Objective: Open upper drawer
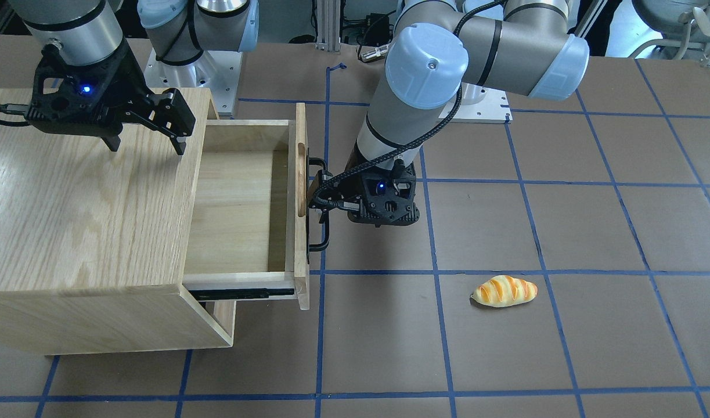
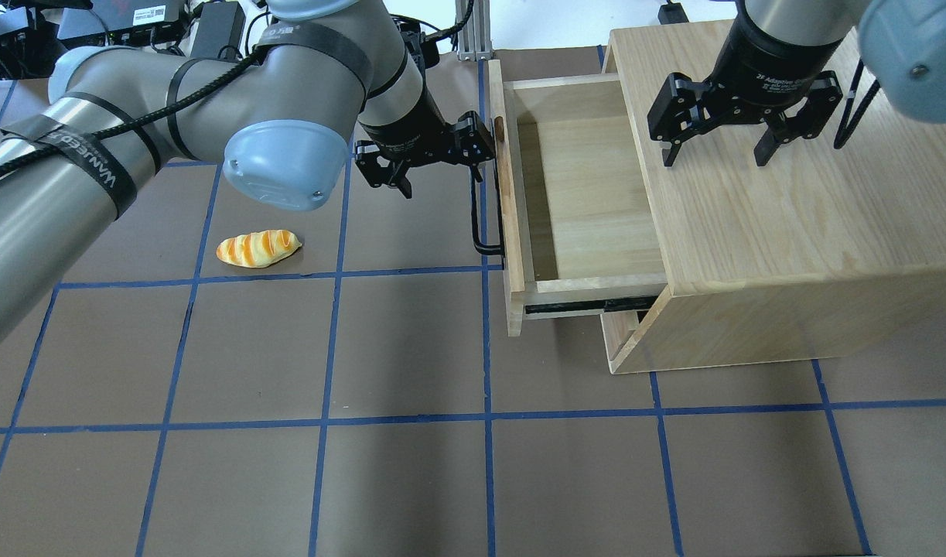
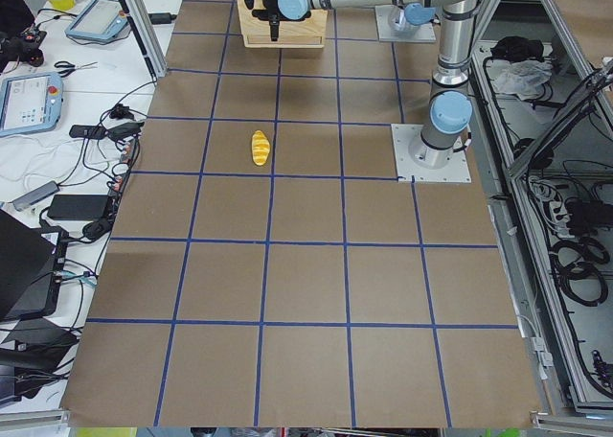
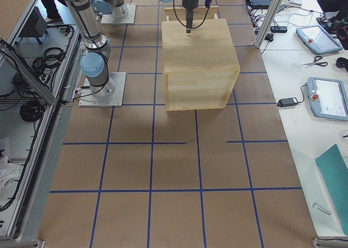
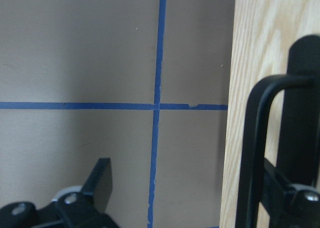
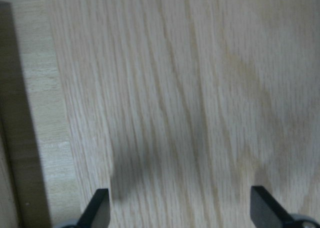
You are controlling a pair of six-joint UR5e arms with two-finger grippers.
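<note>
1. left gripper point(image 2: 444, 170) was spread wide, you could see, one finger point(image 5: 305, 88) tucked behind the black bar handle point(image 2: 479, 220); right gripper point(image 2: 715, 161) hung released above the top of the oak cabinet point(image 2: 790, 216).
2. upper drawer point(image 2: 589, 193) stood pulled well out of that cabinet, toward the left arm.
3. bread roll point(image 2: 257, 248) lay well apart on your table point(image 2: 411, 464).

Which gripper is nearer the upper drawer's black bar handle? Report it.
Left. The left gripper is open at the handle; the right gripper hangs open over the cabinet top, across the upper drawer from it.
</note>
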